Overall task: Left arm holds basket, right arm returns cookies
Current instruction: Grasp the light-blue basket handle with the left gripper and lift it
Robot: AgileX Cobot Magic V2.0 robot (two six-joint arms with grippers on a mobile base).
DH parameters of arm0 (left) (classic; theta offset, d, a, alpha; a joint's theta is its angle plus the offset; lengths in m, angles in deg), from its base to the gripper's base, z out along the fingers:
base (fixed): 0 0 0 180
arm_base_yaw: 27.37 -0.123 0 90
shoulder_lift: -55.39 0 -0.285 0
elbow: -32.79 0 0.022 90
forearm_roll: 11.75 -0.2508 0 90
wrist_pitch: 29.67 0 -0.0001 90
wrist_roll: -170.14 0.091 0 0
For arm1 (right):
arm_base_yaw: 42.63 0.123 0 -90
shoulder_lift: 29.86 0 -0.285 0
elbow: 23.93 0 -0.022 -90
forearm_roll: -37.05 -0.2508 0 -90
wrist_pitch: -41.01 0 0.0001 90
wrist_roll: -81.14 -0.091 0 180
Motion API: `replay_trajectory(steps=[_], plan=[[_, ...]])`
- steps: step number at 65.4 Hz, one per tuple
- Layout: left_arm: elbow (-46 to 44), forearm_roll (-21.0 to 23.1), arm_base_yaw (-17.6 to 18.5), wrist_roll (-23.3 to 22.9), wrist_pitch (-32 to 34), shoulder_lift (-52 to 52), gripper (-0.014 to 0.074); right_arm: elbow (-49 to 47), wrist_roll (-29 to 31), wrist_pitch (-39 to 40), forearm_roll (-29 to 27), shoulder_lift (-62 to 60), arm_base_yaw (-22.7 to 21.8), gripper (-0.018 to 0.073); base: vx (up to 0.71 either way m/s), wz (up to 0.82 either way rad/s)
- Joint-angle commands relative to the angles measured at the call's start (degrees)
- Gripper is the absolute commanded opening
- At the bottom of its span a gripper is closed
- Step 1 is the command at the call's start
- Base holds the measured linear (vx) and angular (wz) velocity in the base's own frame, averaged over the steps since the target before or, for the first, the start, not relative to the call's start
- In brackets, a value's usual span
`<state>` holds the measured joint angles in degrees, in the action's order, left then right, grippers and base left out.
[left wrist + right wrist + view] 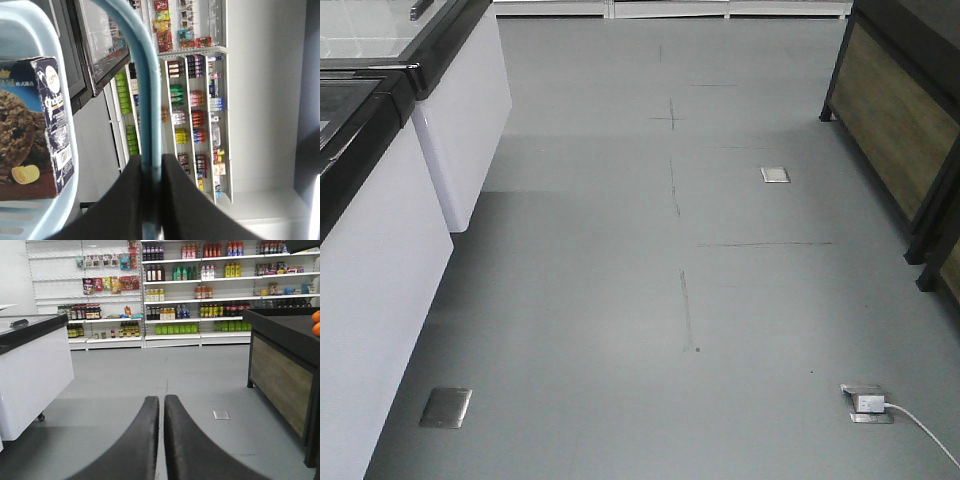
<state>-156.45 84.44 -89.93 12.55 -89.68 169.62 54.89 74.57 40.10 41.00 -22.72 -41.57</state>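
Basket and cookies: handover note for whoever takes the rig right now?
Left end effector: shut on a hoop handle of the basket.
Right end effector: shut, empty, facing the shelves across the aisle.
Cookies box: inside the basket.
Done: basket held.
Left: right arm takes the box out and returns it; which shelf spot, cannot tell.
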Motion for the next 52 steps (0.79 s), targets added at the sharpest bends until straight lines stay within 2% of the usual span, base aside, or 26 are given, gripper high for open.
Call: replay_trajectory(steps=[1,14,22,31,40,52], plan=[[-4.3,6.0,0.3,1.1,-2.1,-2.9,-0.0007,1.0,0.5,4.2,0.4,-0.7,-0.4,-0.0011,0.00,0.00],[-15.6,6.0,1.7,-1.8,-1.9,-3.5,-0.0006,1.0,0.5,4.4,0.4,-0.7,-0.4,-0.0011,0.00,0.00],[-20.3,6.0,5.1,-3.9,-1.1,-4.8,-0.0006,1.0,0.5,4.4,0.4,-0.7,-0.4,-0.0011,0.00,0.00],[-21.2,6.0,11.2,-4.2,-1.2,-7.0,-0.0006,1.0,0.5,4.4,0.4,-0.7,-0.4,-0.0011,0.00,0.00],[-21.2,5.8,19.2,-4.5,-2.8,-8.0,-0.0006,1.0,0.5,4.4,0.4,-0.7,-0.4,-0.0011,0.00,0.00],[-19.9,4.7,30.2,-0.5,-6.4,-10.0,-0.0006,1.0,0.5,4.4,0.4,-0.7,-0.4,-0.0011,0.00,0.00]])
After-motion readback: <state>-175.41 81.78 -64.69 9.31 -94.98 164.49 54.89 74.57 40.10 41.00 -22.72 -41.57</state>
